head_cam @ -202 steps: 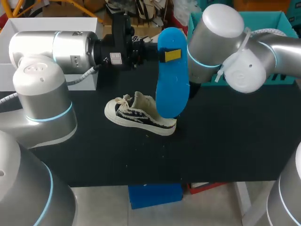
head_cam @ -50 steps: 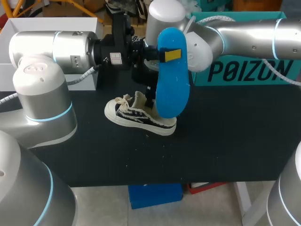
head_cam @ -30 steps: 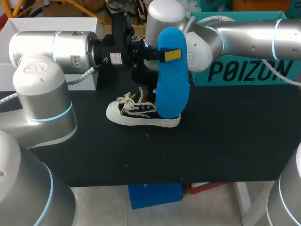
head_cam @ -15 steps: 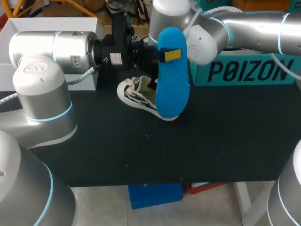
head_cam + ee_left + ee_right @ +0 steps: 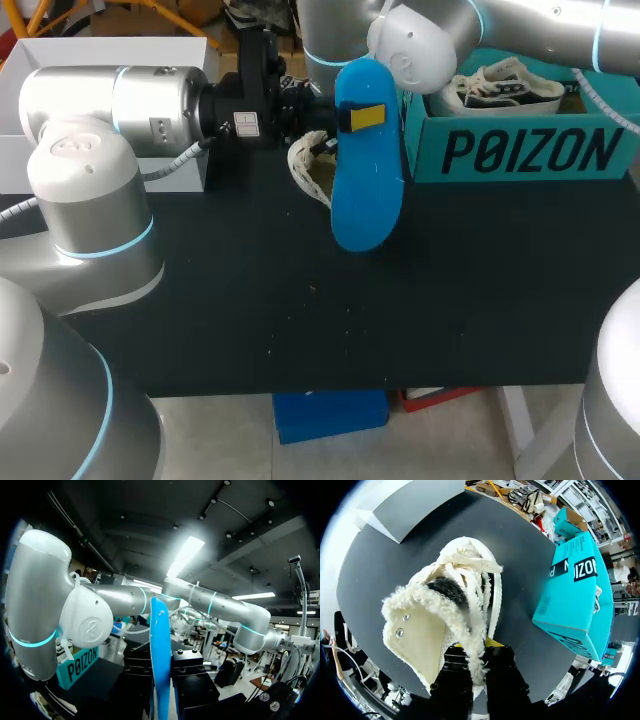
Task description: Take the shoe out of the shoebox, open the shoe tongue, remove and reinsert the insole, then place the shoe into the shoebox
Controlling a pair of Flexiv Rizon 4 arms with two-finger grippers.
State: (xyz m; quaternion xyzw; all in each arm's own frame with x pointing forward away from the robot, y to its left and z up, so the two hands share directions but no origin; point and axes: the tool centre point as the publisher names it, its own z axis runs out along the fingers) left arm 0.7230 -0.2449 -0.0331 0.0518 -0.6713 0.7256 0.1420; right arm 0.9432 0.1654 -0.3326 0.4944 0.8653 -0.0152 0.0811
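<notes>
Upper centre of the head view: left gripper (image 5: 350, 117) pinches the upright blue insole (image 5: 366, 195). Far below it, right gripper (image 5: 475, 677) is clamped on the shoe (image 5: 445, 615) by its fleecy edge, over the table (image 5: 300, 320), left of the teal shoebox (image 5: 520, 150).

Left gripper (image 5: 352, 118) and right gripper (image 5: 479, 652) both clamped, the left high up, the right far lower.

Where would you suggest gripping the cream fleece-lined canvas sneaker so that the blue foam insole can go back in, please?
Probably the fleecy collar rim, coming from behind the opening with a finger on each side of its thin wall, as the right gripper holds the cream fleece-lined canvas sneaker now. The toe points away, leaving the mouth open for the blue foam insole.
</notes>
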